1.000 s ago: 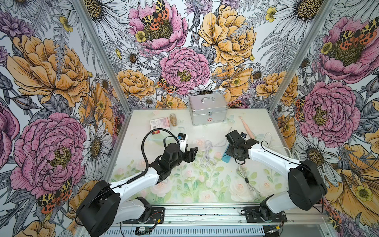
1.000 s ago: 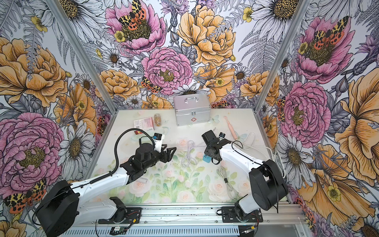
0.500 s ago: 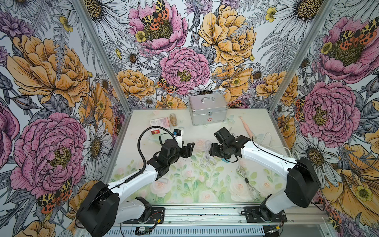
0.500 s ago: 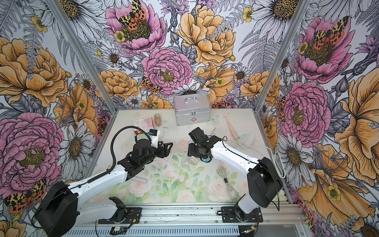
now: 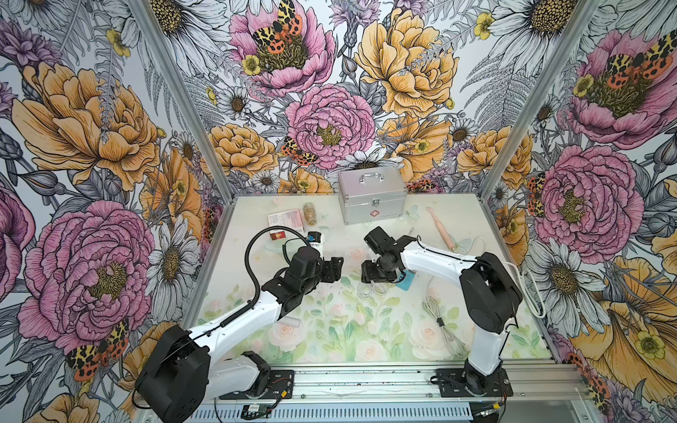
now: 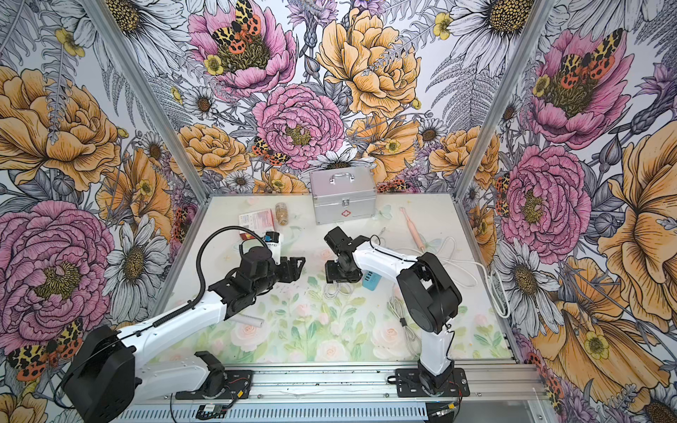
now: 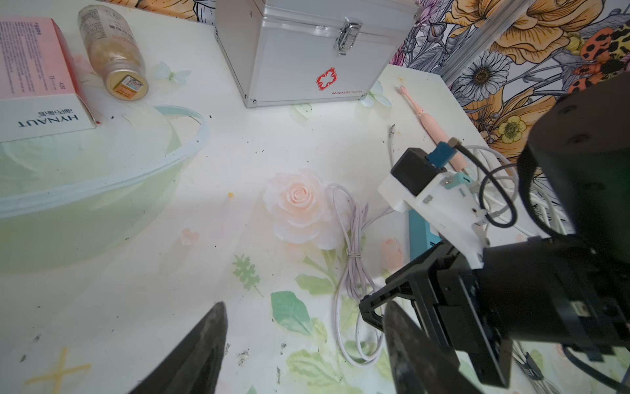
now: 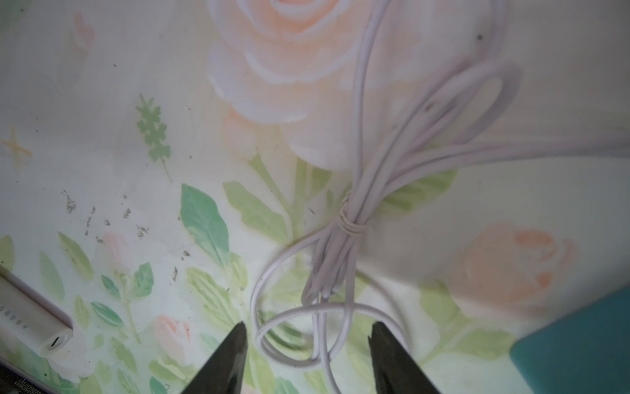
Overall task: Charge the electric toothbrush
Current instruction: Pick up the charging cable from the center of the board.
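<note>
The pink electric toothbrush (image 5: 443,229) lies flat toward 2 o'clock on the table (image 5: 494,329), with nothing touching it. The right gripper (image 8: 307,325) hangs over the tied white cable (image 8: 351,221), jaws apart and empty. A teal block (image 5: 406,282) sits just at its 3 o'clock. The left gripper (image 7: 304,307), at 9 o'clock from the cable, is also spread and empty.

Pastel tabletop, loud floral walls.

The tabletop (image 5: 329,340) is cream with a faint print of peach roses and green leaves. The walls (image 5: 91,128) carry big pink and orange blooms and spotted orange moths. Near the far edge are a silver case (image 5: 372,199) with a red cross, a pink box (image 5: 285,219) and a pink toothbrush (image 5: 442,229). Mid-tabletop lie a pale lilac cable (image 8: 351,223) and a teal block (image 5: 406,282).
</note>
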{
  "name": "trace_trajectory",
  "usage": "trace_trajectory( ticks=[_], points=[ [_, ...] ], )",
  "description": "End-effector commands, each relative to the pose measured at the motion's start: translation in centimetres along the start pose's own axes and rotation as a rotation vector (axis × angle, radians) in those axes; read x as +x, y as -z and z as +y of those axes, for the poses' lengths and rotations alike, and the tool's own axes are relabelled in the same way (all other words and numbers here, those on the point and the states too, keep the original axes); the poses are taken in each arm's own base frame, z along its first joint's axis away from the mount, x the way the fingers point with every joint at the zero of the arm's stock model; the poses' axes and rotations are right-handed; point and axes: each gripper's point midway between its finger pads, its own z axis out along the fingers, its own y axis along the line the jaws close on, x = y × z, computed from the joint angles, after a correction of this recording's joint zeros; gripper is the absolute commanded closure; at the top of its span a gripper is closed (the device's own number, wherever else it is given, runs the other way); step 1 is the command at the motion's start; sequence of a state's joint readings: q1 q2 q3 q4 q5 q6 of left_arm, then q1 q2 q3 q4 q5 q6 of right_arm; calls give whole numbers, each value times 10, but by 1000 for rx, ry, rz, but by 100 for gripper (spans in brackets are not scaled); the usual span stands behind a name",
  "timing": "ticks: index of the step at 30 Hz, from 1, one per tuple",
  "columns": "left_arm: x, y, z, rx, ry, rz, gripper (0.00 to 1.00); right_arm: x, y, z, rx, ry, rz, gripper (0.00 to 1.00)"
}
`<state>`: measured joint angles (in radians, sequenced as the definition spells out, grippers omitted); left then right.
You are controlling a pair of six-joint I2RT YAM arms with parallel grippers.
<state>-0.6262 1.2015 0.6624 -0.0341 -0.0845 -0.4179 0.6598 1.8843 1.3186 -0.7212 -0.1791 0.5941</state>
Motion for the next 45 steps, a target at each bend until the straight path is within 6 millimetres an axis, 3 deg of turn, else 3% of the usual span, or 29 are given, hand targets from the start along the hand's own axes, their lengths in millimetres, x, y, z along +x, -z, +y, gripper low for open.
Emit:
trace_trajectory(
  ticks=[1,3,5,9,12,16,20,25,30,37,45],
  points=[
    [-13,-2,-2,-25,10,-26,27,-27,8,11,-18,30,-58,41],
    [-15,-6,-6,-22,0,-25,27,-50,23,16,-10,5,-132,40],
    [-18,-10,-10,-17,-9,-22,27,-74,37,5,27,-84,-209,39],
    [-26,-18,-20,1,-33,-27,27,-114,56,-39,93,-299,-322,41],
    [-30,-24,-25,12,-48,-24,27,-139,73,-85,204,-407,-426,42],
    [-37,-30,-32,31,-72,-24,27,-165,63,-134,239,-518,-427,46],
    [-43,-33,-34,42,-87,-27,26,-187,57,-159,302,-517,-453,49],
    [-44,-38,-37,64,-91,-22,26,-193,43,-196,358,-582,-437,52],
    [-43,-43,-36,64,-95,-12,25,-198,25,-201,355,-571,-403,59],
    [-42,-46,-31,59,-83,-8,25,-193,17,-222,403,-618,-384,61],
    [-44,-46,-28,54,-75,-15,25,-194,2,-228,399,-617,-353,67]
  ],
)
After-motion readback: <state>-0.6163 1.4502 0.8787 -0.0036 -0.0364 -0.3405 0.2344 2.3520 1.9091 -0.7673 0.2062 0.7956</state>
